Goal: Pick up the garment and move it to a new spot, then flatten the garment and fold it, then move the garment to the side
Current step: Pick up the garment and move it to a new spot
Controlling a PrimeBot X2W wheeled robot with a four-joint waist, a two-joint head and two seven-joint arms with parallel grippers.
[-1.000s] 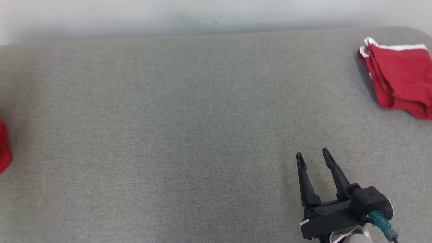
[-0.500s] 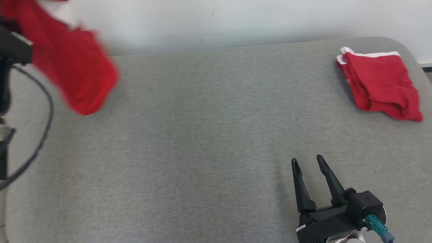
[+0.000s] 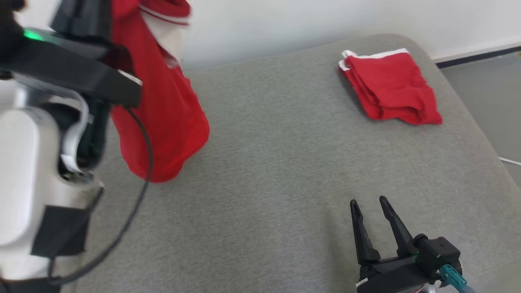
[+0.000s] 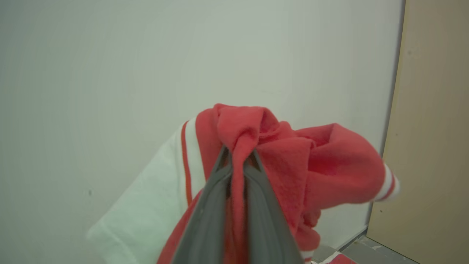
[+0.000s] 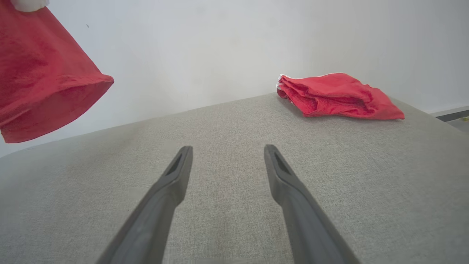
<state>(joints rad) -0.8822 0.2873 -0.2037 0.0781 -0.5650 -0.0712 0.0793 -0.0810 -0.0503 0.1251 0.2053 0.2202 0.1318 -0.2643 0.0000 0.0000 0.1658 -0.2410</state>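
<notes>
Grey padded surface (image 3: 285,162), red garment with white trim (image 3: 163,110) hanging over its far left part from the black end of the left arm (image 3: 24,171), folded red garment (image 3: 390,87) lying at its far right corner, right gripper (image 3: 367,200) over its near right part, fingers apart, nothing between them.

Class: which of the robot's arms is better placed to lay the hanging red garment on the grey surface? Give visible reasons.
Left. The left hand is shut on the hanging garment above the grey surface. The right hand is open, empty and well apart from it.
</notes>
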